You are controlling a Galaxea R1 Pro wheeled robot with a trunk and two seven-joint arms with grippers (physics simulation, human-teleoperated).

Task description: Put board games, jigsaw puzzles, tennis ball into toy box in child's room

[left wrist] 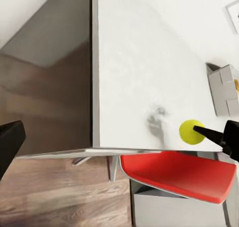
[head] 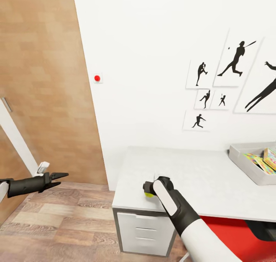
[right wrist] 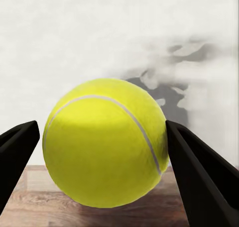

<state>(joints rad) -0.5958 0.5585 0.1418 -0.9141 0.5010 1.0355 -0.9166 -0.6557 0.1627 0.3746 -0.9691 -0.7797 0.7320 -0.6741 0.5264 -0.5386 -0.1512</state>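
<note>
The yellow tennis ball (head: 148, 195) (left wrist: 191, 131) (right wrist: 105, 142) is at the front left edge of the white table (head: 191, 173). My right gripper (head: 149, 189) (right wrist: 102, 147) is shut on it, one black finger at each side, and its blotchy shadow falls on the tabletop a little way off. At the table's far right stands the pale grey toy box (head: 240, 157) with colourful flat game boxes (head: 260, 161) inside. Off to the left, my left gripper (head: 60, 178) hangs open over the wood floor with nothing in it.
A white drawer unit (head: 145, 228) sits under the table's left end. A red chair (head: 230, 231) (left wrist: 179, 178) is tucked under the table beside my right arm. A wooden door (head: 46, 85) stands at left, and baseball posters (head: 234, 58) hang on the wall.
</note>
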